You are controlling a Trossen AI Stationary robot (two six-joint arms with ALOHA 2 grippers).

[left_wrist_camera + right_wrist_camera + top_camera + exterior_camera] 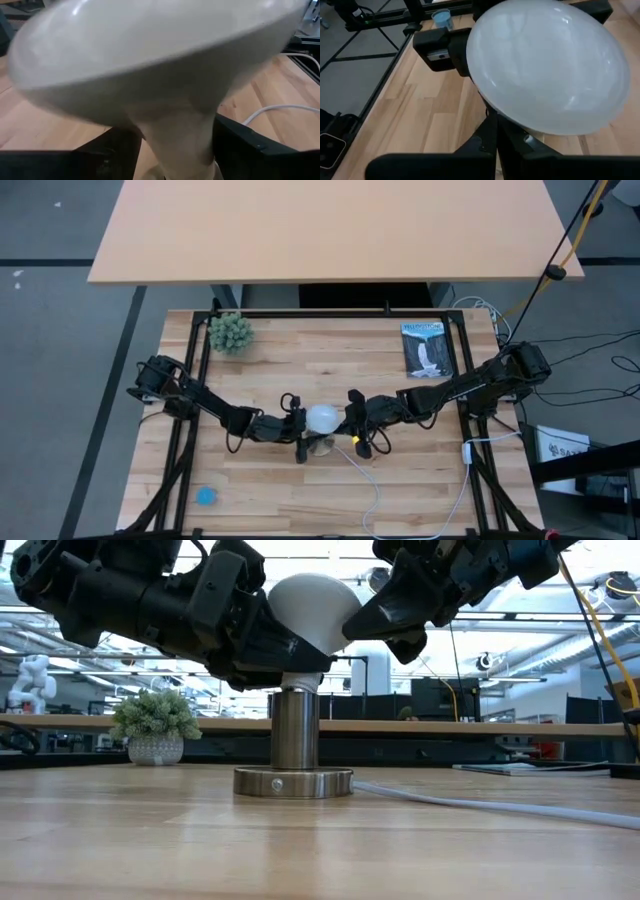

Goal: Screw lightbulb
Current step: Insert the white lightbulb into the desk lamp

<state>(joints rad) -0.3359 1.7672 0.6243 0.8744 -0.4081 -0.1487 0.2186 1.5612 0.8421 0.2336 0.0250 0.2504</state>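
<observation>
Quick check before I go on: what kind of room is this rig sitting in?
Probably a robotics lab or workshop. The low view shows a long open room with ceiling strip lights and workbenches behind the table, and cables trail beside the rig.

Bright, even overhead light; ceiling strips glare behind in the low view. The lightbulb (150,75) fills the left wrist view, blurred, with soft highlights on its dome.

The lightbulb (310,610) screw base (inside the socket (294,730)) is hidden.
</observation>
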